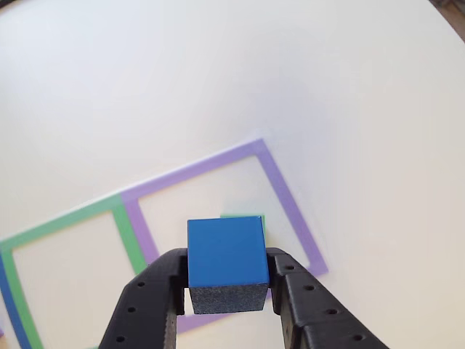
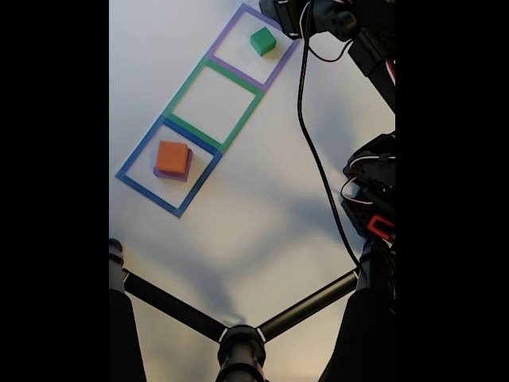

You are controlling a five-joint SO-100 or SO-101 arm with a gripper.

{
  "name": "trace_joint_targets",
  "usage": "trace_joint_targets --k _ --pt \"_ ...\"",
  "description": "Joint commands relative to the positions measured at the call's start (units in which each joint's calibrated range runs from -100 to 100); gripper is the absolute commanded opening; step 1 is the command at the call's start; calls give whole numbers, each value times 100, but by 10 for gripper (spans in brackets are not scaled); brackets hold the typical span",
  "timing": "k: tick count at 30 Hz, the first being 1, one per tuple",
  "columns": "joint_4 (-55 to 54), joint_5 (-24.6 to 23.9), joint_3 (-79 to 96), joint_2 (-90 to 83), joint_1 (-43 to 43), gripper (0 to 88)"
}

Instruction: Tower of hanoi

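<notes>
I am seeing the blue cube (image 1: 225, 251) sitting clamped between the tool (image 1: 227, 291) fingers, raised above the purple square (image 1: 287, 196) on the white bench (image 1: 218, 73). Just beyond it, a green cube (image 1: 247, 217) is peeking out inside that square. In the fixed view, an orange cube (image 2: 172, 157) is resting well away in the blue square (image 2: 143, 147).

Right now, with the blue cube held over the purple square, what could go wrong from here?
1. The fingers hold the blue cube only by its lower half, so it could tip or slip on release.
2. A green cube already sits in the purple square and is mostly hidden under the blue one in the gripper-side view, so stacking may land off-centre and topple.
3. The cable hangs over the table and could snag.
</notes>
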Motion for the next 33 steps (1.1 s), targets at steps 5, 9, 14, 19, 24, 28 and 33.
trace_joint_targets --k 5,9,14,19,24,28,33 --pt "2952 0 -2533 -339 -737 29" --pt "3244 0 -2724 -347 -1111 28" --pt "3276 0 -2542 -203 -1423 30" --pt "2483 0 -1343 -211 -1515 30" --pt "225 0 856 -459 -1690 28" --pt "-1046 0 1847 -516 -1927 29" --pt "-2875 0 3092 -451 -2072 29"
